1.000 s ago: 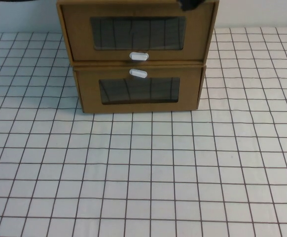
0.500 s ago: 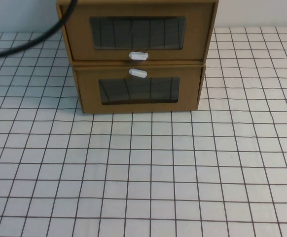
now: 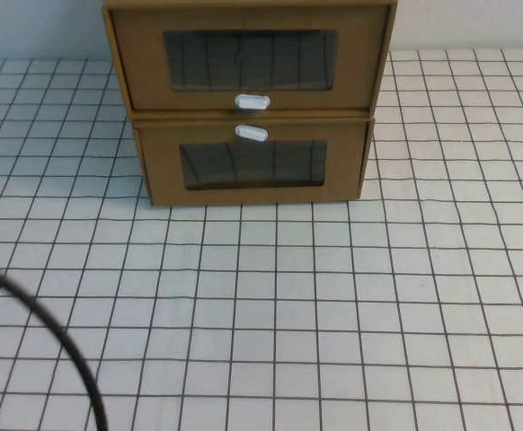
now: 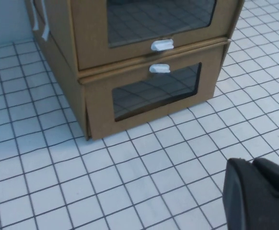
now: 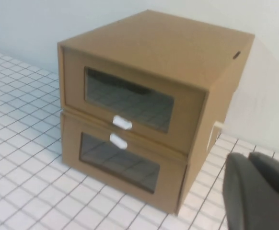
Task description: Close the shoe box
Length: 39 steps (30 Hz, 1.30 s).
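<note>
White gridded table (image 3: 333, 305), pale wall behind. Two brown boxes are stacked at the far edge, centre. The shoe box (image 3: 251, 58) is the upper one, w/ its window above a small white handle (image 3: 252, 101). The lower box (image 3: 252, 163) has its handle above the window.

What changed: 1 s ago a dark bit of an arm sat over the shoe box's top right corner. Half a sec ago that was gone and a black cable crossed the box's top left. Now the cable (image 3: 50, 337) sweeps over the near-left of the table, well clear of the boxes. The boxes themselves haven't shifted across the three high views. The shoe box front looks flush w/ its shell in the high and right wrist views, so the drawer is prob. already shut. The arm motion reads as pulling back after the push, not as a new approach. A last check for a gap at the front is about all that looks left.

Pose: left gripper (image 4: 257, 191) is back from the stack on the robot's left, over bare table, its cam looking down at both box fronts. It touches nothing; whether it's open or shut can't be told. Right gripper (image 5: 257, 189) hangs off the stack's right-front corner at abt box height, also clear of the cardboard, grip state likewise not readable. Neither gripper shows in the high view.
</note>
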Each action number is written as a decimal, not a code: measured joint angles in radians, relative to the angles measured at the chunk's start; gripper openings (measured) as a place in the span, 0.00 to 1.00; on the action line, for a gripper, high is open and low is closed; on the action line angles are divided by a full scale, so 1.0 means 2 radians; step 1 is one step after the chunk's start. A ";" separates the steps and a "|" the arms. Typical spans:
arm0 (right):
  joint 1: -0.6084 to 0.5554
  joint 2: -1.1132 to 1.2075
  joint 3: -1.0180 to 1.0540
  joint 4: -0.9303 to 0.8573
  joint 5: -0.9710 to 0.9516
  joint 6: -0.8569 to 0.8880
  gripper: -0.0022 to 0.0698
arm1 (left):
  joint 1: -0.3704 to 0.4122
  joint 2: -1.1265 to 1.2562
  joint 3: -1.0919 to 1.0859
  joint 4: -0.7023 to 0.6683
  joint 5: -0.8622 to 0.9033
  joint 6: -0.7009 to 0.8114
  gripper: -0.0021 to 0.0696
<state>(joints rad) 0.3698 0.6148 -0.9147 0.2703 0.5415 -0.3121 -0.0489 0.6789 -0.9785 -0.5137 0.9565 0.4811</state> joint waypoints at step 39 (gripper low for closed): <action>0.000 -0.141 0.143 0.010 -0.003 0.001 0.01 | 0.000 -0.213 0.187 0.051 -0.172 -0.030 0.02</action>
<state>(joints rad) 0.3698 0.3323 -0.6278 0.2908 0.5355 -0.3096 -0.0489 0.2536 -0.6036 -0.4113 0.6118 0.4214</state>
